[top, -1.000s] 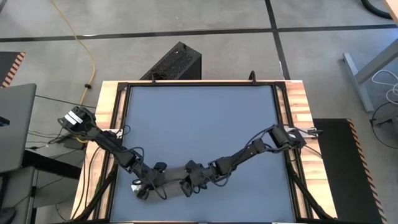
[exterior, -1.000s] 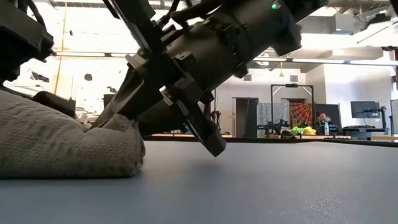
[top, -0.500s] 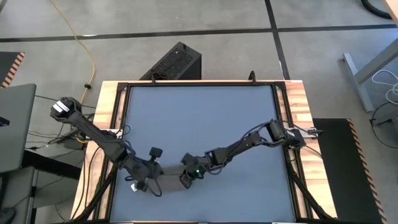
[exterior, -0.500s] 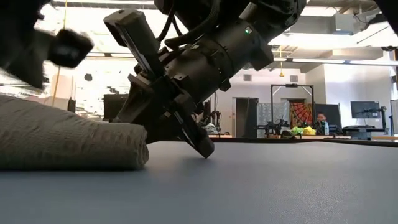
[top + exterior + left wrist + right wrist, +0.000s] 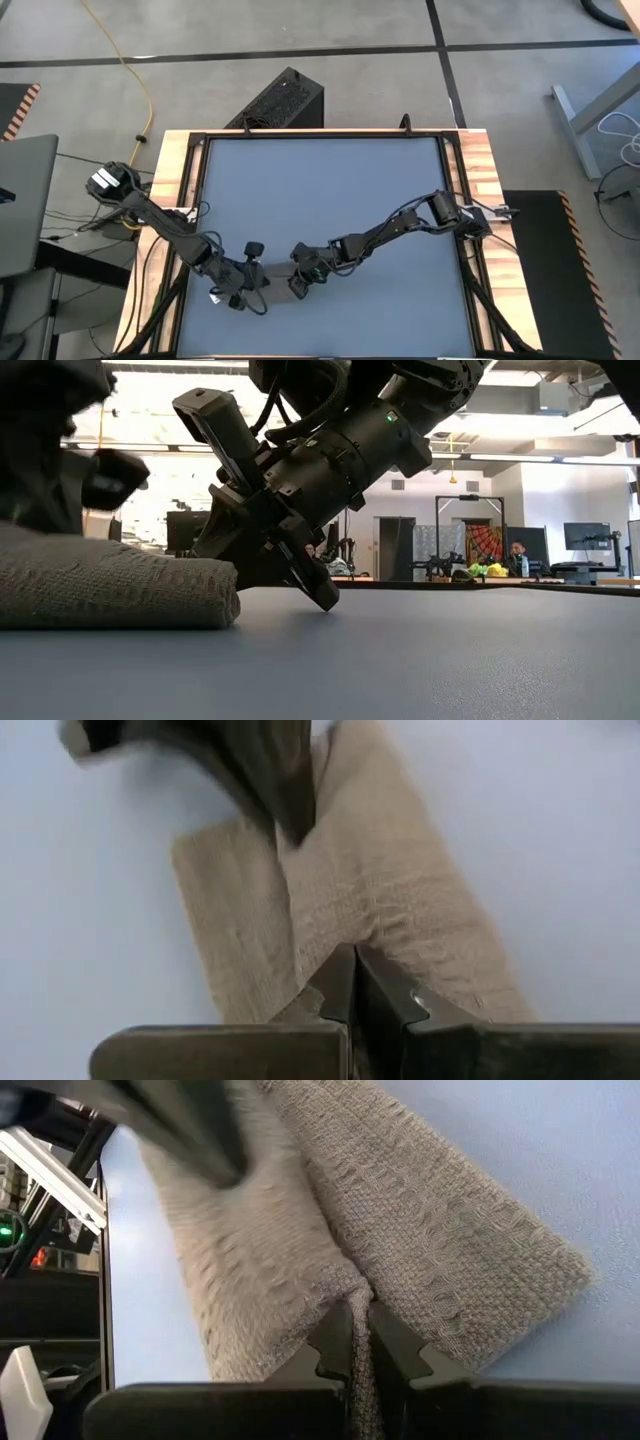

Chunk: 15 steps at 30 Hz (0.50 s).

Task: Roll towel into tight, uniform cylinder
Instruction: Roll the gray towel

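Note:
The taupe towel (image 5: 274,284) lies as a low roll along the table's near side, its length running left to right on the blue mat. In the low view the towel (image 5: 110,590) ends at a rounded fold. My left gripper (image 5: 352,958) is shut, its tips in the air above the towel. My right gripper (image 5: 360,1312) is shut too, on the towel near its right end. In the high view the left gripper (image 5: 250,292) and the right gripper (image 5: 298,289) stand close together, and the arms hide most of the cloth. My left gripper moves with its shut fingertips raised above the towel. It slants down from the table's left. Whether cloth is caught between the tips, I cannot tell. My right gripper presses its shut fingertips into the crease (image 5: 352,1275) near the towel's right end. The cloth bulges on both sides of the tips. It slants down from the table's right, and the towel lies on the mat.
The blue mat (image 5: 320,190) stretches free toward the far edge, framed by a wooden border (image 5: 475,200). A black box (image 5: 285,100) stands on the floor beyond the far edge. A person (image 5: 518,556) sits far back in the room.
My left gripper has risen and tipped, staying over the towel. My right gripper has swung a little toward the left gripper and the far edge, then stopped. The towel's rumpled hump in the low view has flattened into a lower, more even roll.

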### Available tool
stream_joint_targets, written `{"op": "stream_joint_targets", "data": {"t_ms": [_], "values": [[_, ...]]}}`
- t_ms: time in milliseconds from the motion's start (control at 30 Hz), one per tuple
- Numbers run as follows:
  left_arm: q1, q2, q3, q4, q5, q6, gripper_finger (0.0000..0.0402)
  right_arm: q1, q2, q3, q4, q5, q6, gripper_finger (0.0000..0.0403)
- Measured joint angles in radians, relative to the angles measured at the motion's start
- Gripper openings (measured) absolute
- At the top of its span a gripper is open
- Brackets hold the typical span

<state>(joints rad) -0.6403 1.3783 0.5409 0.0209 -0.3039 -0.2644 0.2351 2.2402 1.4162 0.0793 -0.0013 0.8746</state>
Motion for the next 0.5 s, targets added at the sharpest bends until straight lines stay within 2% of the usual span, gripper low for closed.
{"op": "stream_joint_targets", "data": {"t_ms": [233,500], "values": [[-0.002,0.107,-0.001,0.01,0.019,-0.078,0.0,0.011,0.001,-0.001,0.005,0.005,-0.026,0.0043],[-0.03,0.104,-0.001,0.02,0.028,-0.127,0.0,0.01,0.005,-0.004,0.131,0.006,-0.123,0.0065]]}}
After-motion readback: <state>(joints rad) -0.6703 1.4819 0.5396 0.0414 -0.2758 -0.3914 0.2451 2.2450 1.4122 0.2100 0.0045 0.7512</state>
